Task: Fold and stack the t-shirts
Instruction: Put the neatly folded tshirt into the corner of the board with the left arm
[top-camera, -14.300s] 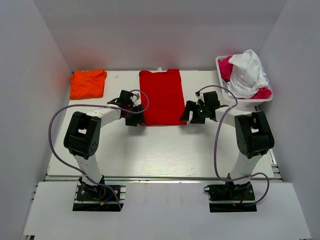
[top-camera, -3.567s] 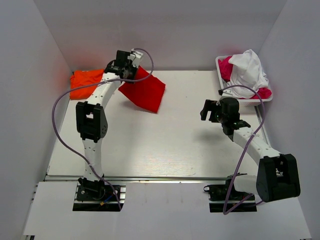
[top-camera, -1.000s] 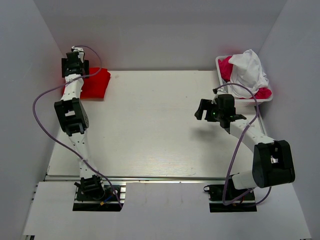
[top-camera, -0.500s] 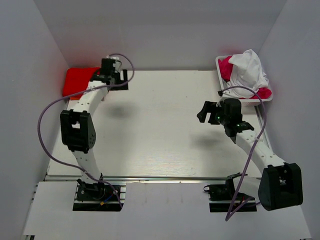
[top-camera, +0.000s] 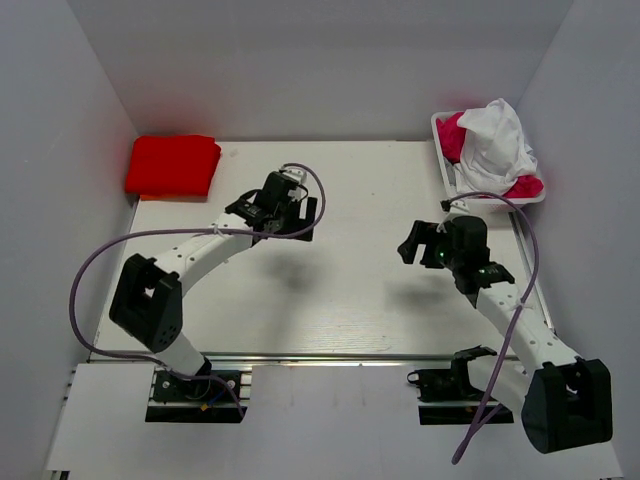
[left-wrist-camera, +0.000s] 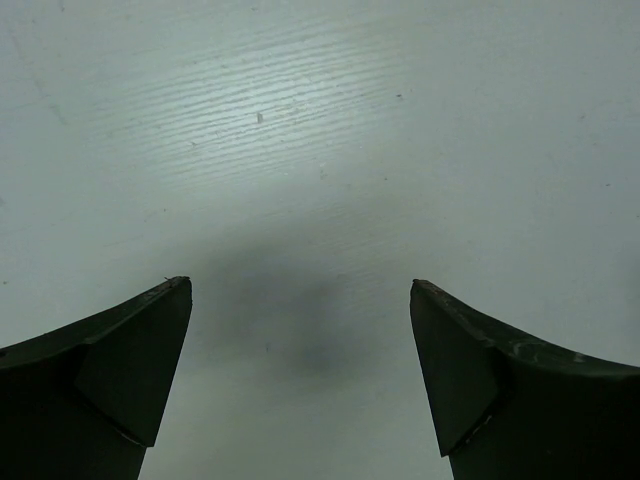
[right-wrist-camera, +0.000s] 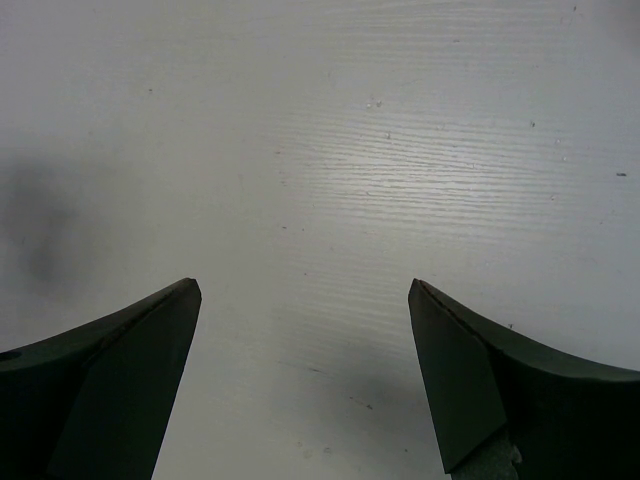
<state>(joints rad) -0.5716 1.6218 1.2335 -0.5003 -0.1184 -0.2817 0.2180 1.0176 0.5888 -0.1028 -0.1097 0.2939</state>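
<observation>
The bright red t-shirt lies folded at the table's back left corner. It lies on the orange t-shirt, which it covers. My left gripper is open and empty over bare table near the middle, well to the right of the stack. In the left wrist view its fingers frame only white table. My right gripper is open and empty over the table's right half. Its fingers also frame only bare table.
A white basket at the back right corner holds a white garment and pink cloth. White walls enclose the table on three sides. Purple cables loop off both arms.
My left gripper has let go of the red shirt on the back-left stack and swung right and nearer, to the table's middle. The right arm has shifted slightly nearer.
</observation>
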